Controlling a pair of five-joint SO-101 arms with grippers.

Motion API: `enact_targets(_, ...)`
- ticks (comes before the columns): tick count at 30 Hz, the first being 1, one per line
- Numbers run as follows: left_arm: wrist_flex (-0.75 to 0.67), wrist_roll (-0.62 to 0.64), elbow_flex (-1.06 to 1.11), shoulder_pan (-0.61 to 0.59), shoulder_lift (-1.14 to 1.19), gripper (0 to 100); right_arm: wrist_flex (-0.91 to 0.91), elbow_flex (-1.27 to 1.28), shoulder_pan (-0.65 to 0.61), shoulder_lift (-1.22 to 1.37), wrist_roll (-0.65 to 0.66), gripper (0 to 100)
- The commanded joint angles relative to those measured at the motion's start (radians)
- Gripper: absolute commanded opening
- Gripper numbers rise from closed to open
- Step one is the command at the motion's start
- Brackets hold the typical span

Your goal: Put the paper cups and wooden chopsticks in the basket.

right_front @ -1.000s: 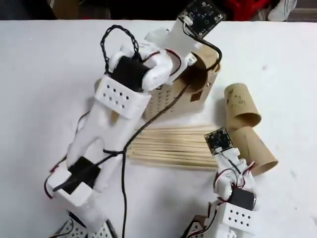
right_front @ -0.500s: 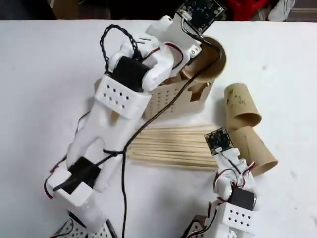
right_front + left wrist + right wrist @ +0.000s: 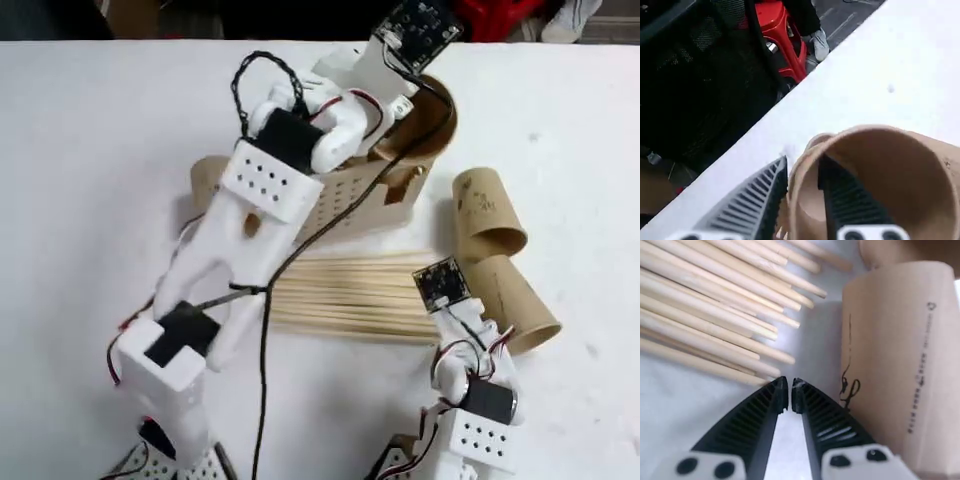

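Observation:
My left gripper [image 3: 802,200] is open astride the rim of a brown paper cup [image 3: 890,165], one finger inside and one outside. From above, that cup [image 3: 437,120] is at the far right corner of the cream perforated basket [image 3: 350,195]. Wooden chopsticks [image 3: 350,295] lie in a flat bundle in front of the basket. Two more paper cups [image 3: 487,212] [image 3: 518,298] lie on their sides to the right. My right gripper [image 3: 789,390] is shut on nothing, low over the table between the chopstick ends [image 3: 715,305] and the nearer lying cup [image 3: 895,365].
Another brown cup [image 3: 207,180] lies left of the basket, partly behind the left arm [image 3: 240,250]. The right arm's base [image 3: 475,425] stands at the near edge. A red stool [image 3: 775,35] and dark clutter sit beyond the table's far edge.
The left arm has lifted a cup from the basket's side toward its far right corner and swung slightly right, uncovering the cup left of the basket. The right arm has not moved.

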Motion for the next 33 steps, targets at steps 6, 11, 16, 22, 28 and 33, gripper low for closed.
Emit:
enact_targets(6,-0.044,0.051,-0.138,-0.025,-0.035,12,-0.021,0.003,0.015,-0.005,0.008,2.8)
enact_targets(11,-0.048,0.046,-0.066,-0.028,-0.033,12,-0.021,0.003,0.015,-0.005,0.008,2.8)
enact_targets(16,0.038,0.049,-0.094,-0.073,-0.044,12,-0.021,0.003,0.015,-0.005,0.008,2.8)
enact_targets(22,0.384,0.054,-0.267,-0.171,-0.044,12,-0.021,-0.008,0.022,-0.005,0.0,2.9)
enact_targets(28,0.73,0.052,-0.462,-0.245,-0.044,13,-0.018,-0.038,0.024,-0.005,0.0,3.1)
enact_targets(33,0.726,0.051,-0.381,-0.367,-0.081,13,0.077,-0.222,0.024,-0.004,-0.043,3.2)
